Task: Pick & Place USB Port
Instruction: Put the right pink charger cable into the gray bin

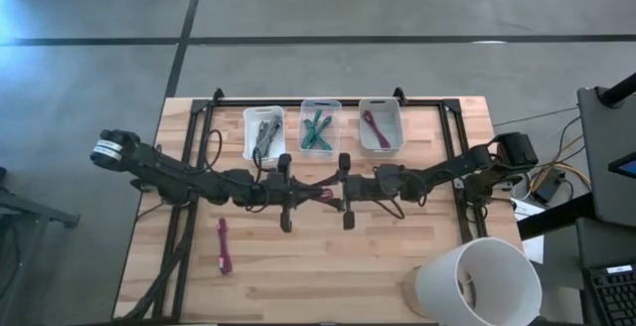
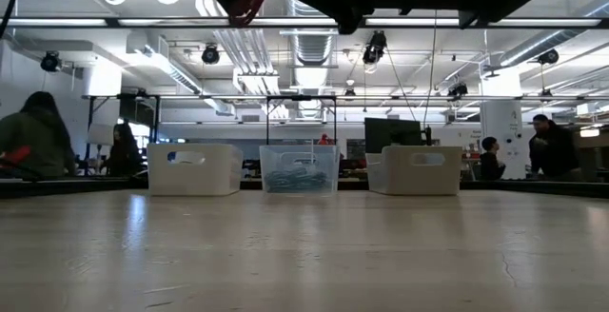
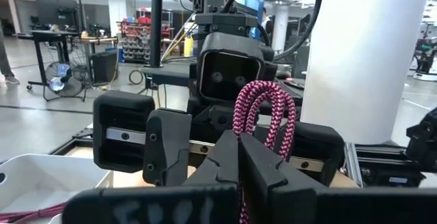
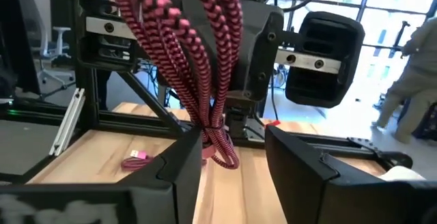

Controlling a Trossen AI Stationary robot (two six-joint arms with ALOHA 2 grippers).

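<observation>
A pink braided cable bundle [image 3: 265, 108] is held up over the middle of the table between my two grippers, which face each other. My left gripper [image 3: 239, 143] is shut on it. My right gripper [image 4: 232, 157] is open, and its fingers stand on either side of the hanging strands [image 4: 205, 80]; whether one of them touches the cable I cannot tell. From above, the cable [image 1: 326, 195] shows between the left gripper [image 1: 314, 194] and the right gripper [image 1: 338, 199]. A second pink cable [image 1: 224, 244] lies flat on the table toward the near left. My left gripper pinches the folded cable bundle between its two fingers [image 3: 225, 159], several strands together. The gripper comes in level from the table's left. A loop [image 3: 273, 98] stands up above the fingers and the strands' lower ends [image 4: 222, 152] hang below, clear of the table.
Three bins stand in a row at the far edge: one with grey cables [image 1: 263, 132], one with teal cables [image 1: 320, 125], one with a purple cable [image 1: 380, 125]. A large white cylinder [image 1: 479, 281] stands at the near right corner. A black frame [image 1: 328, 101] borders the far side.
</observation>
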